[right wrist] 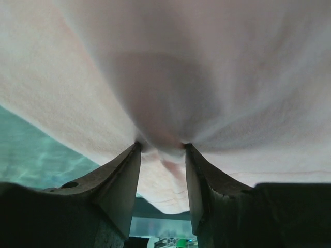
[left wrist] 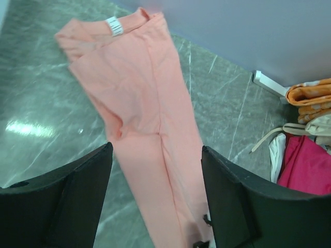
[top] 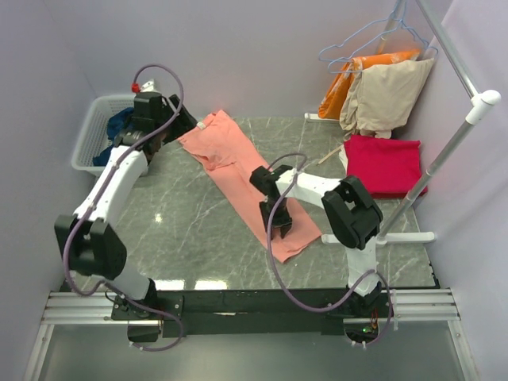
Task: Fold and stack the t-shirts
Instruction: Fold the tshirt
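Salmon-pink soft cloth t-shirt [top: 238, 171], folded lengthwise into a long narrow strip, lies flat and diagonal on the grey marble-patterned table [top: 182, 230], running from upper centre-left of the overhead frame down toward lower centre-right. Its white neck label [left wrist: 114, 26] sits at the upper-left end. Right gripper [right wrist: 161, 150] is down on the lower part of the strip; its two black fingers [right wrist: 124, 181] are part open on the pink cloth, which bulges up between the tips. Left gripper [left wrist: 156, 150] hovers over the collar end at upper left, fingers [left wrist: 77, 191] spread wide with nothing between them, only shirt and table showing below. Crimson-red cloth t-shirt [top: 382, 164] lies folded in a square at the right edge of the table, well apart from the pink one. Navy-blue cloth t-shirt [top: 119, 125] is bunched inside a white slatted plastic basket [top: 89, 141] at far upper left, beside the left arm. Upper right: white metal clothes rack [top: 444, 151] with wire hangers, an orange garment [top: 349, 83] and a beige garment [top: 389, 95] hanging from it.
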Controlling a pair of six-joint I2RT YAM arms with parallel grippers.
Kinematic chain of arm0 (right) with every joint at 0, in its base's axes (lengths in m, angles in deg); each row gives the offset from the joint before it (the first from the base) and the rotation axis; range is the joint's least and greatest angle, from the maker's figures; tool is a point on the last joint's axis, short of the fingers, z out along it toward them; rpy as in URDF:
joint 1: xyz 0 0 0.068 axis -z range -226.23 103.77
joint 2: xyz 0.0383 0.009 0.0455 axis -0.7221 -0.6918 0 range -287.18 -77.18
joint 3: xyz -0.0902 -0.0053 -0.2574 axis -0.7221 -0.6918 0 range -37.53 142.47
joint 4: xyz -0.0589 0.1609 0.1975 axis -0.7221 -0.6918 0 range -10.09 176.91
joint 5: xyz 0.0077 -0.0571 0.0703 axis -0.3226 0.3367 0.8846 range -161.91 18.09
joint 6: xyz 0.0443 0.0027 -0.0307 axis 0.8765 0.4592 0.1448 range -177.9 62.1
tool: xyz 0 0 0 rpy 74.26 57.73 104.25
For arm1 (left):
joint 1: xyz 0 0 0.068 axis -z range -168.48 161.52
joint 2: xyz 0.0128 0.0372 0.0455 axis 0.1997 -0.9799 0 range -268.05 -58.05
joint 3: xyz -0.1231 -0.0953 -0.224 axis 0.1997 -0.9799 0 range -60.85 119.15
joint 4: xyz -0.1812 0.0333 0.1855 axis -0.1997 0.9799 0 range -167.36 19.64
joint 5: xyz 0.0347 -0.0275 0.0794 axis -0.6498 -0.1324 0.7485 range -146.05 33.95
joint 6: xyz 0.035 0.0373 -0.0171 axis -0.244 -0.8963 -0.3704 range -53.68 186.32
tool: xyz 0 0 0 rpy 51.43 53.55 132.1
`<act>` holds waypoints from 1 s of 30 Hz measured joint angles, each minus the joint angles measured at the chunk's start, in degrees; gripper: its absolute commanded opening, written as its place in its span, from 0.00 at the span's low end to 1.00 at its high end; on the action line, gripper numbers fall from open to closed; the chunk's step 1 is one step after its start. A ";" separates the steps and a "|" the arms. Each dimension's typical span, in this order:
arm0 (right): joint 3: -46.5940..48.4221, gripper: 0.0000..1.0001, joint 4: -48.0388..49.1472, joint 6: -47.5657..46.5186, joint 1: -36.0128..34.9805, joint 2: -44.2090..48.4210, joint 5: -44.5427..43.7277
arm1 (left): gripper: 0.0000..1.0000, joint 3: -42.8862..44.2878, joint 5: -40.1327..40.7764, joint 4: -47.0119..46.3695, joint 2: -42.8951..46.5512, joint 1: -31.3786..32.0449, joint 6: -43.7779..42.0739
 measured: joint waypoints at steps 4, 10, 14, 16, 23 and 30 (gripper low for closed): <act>2.93 0.45 -0.07 3.76 -6.10 -2.08 1.95 | 0.75 -3.23 1.92 4.72 8.46 0.00 0.31; 15.76 0.44 -1.79 9.07 -13.64 -10.12 5.05 | 0.76 -9.84 3.93 13.05 23.26 0.00 1.55; 25.38 0.41 -1.60 12.33 -15.98 -15.80 7.10 | 0.77 -12.44 5.31 19.69 31.17 0.00 1.81; 30.25 0.41 -1.42 13.66 -16.74 -18.51 7.87 | 0.77 -12.81 5.84 22.12 33.97 0.00 2.05; 33.64 0.42 0.39 16.94 -18.05 -18.38 1.33 | 0.77 -16.52 5.73 27.89 40.70 0.00 3.56; 15.80 0.47 -0.35 20.02 -17.29 5.79 -9.33 | 0.75 -26.40 2.89 31.01 42.62 0.02 5.25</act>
